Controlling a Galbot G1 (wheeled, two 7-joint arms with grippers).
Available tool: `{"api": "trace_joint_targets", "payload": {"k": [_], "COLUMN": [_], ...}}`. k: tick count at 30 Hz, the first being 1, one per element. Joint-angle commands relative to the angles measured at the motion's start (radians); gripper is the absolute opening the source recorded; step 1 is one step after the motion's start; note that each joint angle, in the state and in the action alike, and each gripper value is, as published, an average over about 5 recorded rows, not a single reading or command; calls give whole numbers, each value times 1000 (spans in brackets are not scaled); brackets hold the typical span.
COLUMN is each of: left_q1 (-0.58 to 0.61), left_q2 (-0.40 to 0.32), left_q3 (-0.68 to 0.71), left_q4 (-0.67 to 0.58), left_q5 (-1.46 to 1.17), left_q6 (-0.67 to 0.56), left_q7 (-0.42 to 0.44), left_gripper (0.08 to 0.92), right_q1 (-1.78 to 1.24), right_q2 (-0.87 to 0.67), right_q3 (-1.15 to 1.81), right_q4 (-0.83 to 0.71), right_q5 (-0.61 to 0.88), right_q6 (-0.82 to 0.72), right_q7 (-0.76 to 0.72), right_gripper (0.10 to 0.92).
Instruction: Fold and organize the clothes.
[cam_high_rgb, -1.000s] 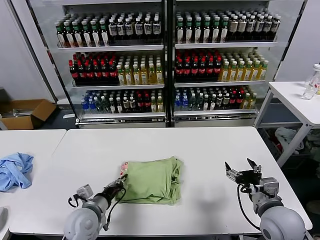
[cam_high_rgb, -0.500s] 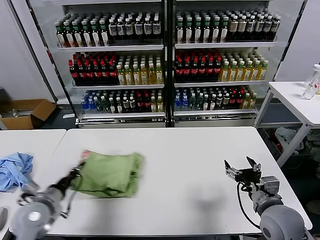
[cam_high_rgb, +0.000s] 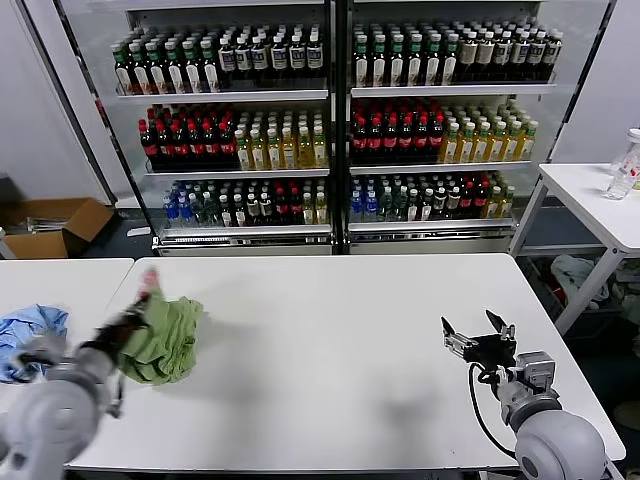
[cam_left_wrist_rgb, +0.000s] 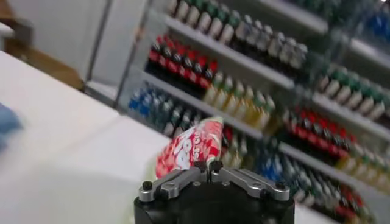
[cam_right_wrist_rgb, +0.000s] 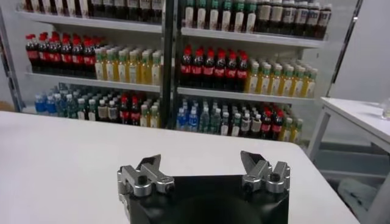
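**Left arm swinging out wide, right arm waiting**

The left arm is reaching out toward the far left edge of the table, its forearm angled up and away from the body. The left gripper (cam_high_rgb: 128, 322) is clamping its 2 fingers (cam_left_wrist_rgb: 200, 165) tightly together, pinching the green shirt (cam_high_rgb: 165, 338) between the tips. The right arm is sitting low at the right side of the table, elbow tucked near the body. The right gripper (cam_high_rgb: 476, 334) is pointing forward with its 2 fingers (cam_right_wrist_rgb: 148, 165) spread wide apart, gripping nothing and hanging well above the tabletop.
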Motion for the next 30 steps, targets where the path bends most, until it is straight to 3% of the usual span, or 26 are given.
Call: {"api": "trace_joint_targets", "payload": {"k": [1, 4, 6, 12, 16, 21, 26, 30], "left_q1": [-143, -191, -230, -294, -258, -163, -44, 47], "left_q2": [-399, -502, -533, -533, -486, -357, -256, -210], "left_q3": [493, 552, 575, 590, 567, 495, 320, 174], "left_q4": [21, 105, 180, 360, 280, 108, -38, -62], "left_q5": [148, 138, 149, 323, 445, 628, 632, 601], "left_q6": [6, -10, -29, -65, -95, -125, -125, -141], "left_q7": [-94, -96, -94, -22, 27, 76, 83, 79], "left_gripper": [91, 91, 91, 92, 155, 294, 441, 553], "right_q1": [15, 22, 30, 77, 137, 284, 483, 587], "right_q2": [0, -6, -5, 1, 7, 60, 201, 335], "right_q3": [-5, -4, -6, -46, -111, -304, -542, -669], "right_q4": [6, -1, -8, -38, -74, -140, -302, -466], "right_q5": [1, 5, 6, 4, 26, 66, 115, 184], "right_q6": [4, 10, 13, 20, 32, 27, -10, -55], "right_q7": [-3, -8, -10, -21, -28, -18, 15, 65], "right_gripper": [823, 823, 823, 823, 823, 823, 823, 823]}}
